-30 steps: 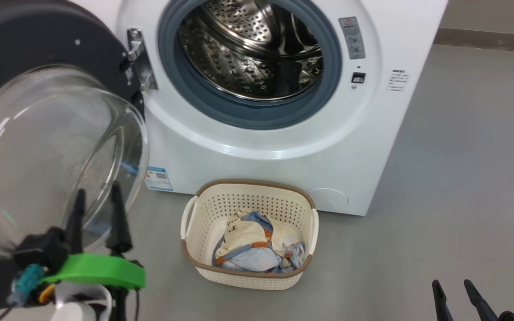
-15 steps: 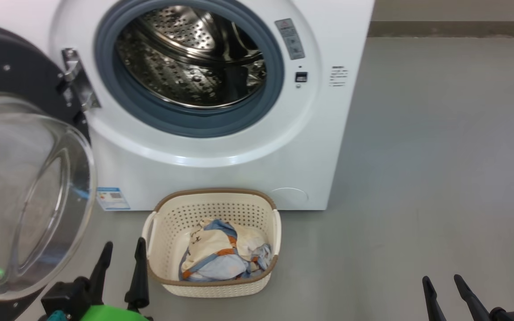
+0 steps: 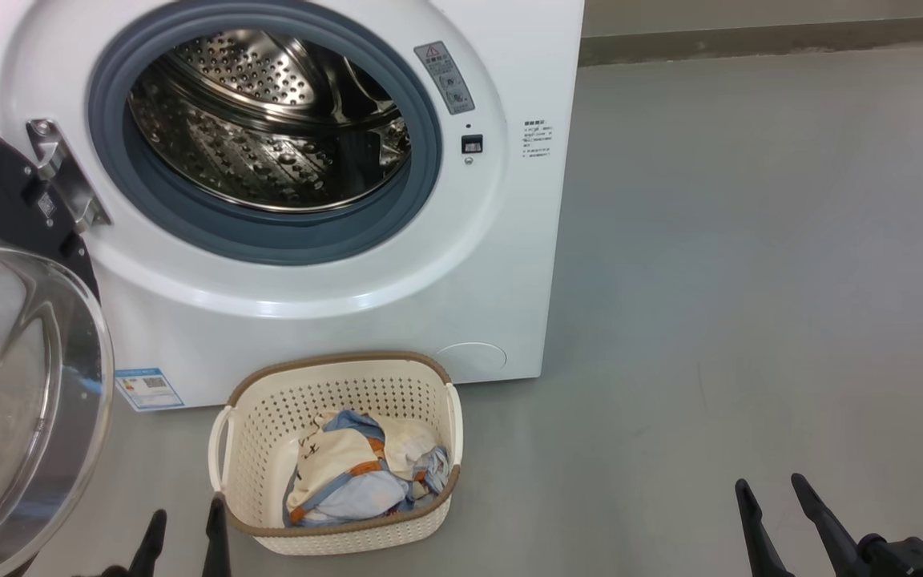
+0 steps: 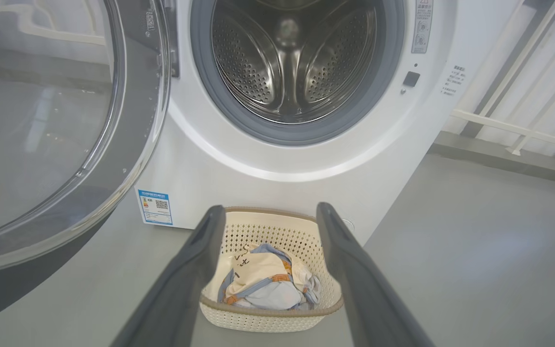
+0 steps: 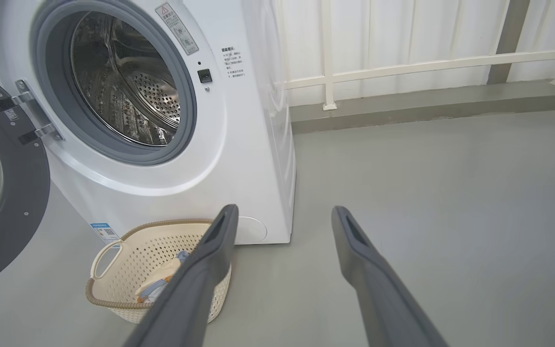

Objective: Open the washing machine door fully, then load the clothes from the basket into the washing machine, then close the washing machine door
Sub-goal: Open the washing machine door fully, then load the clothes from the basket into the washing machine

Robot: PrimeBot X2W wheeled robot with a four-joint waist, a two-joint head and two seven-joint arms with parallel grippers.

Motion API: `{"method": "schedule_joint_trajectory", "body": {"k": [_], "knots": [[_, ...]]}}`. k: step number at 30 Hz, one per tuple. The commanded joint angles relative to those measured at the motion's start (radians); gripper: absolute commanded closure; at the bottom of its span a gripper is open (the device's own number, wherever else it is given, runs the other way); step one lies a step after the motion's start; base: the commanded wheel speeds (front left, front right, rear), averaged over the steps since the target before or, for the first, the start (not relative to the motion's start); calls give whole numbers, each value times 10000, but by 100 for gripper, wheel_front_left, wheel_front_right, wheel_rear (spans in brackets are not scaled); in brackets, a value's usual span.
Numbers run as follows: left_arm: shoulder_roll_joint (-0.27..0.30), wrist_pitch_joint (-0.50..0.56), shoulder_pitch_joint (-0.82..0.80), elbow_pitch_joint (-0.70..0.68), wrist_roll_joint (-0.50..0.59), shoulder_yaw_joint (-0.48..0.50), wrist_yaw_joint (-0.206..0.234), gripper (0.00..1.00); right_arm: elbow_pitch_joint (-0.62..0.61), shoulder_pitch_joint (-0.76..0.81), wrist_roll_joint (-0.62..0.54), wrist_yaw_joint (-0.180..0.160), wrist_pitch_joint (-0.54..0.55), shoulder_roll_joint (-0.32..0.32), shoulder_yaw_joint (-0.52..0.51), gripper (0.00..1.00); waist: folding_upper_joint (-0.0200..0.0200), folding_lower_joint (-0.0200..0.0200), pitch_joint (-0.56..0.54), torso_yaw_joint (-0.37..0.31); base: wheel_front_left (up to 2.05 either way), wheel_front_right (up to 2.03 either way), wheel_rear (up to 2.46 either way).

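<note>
Pulled back from the glass of the washing machine door [image 3: 21, 385], the left hand [image 3: 187, 513] now sits low, just beside the basket [image 3: 333, 365]. The whole head view has slid over too, but that is the robot's head turning; the things on the floor [image 3: 750, 280] have stayed put. The left hand's two fingers are spread wide and hold nothing. The right hand [image 3: 768, 481] is far off to the right over bare floor, also wide open and empty. The door hangs open on the left of the washing machine [image 3: 333, 320]. The clothes [image 3: 349, 481] lie in the basket, which stands on the floor right in front of the machine
</note>
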Motion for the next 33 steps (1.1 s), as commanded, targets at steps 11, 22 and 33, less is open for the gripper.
{"method": "schedule_joint_trajectory", "body": {"k": [11,22,33], "knots": [[-60,-104,306,-888,385,672,-104,0,-342,-315,-167,14,-120,-44,-12,0,0,0,-113,272,0,0,0],[-70,-104,725,-1358,540,505,-108,0,-331,-112,-434,14,-120,99,-516,0,0,0,-144,436,0,0,0],[-55,-104,740,-1387,731,484,-108,0,-313,-98,-453,14,-120,120,-540,0,0,0,-142,462,0,0,0]]}}
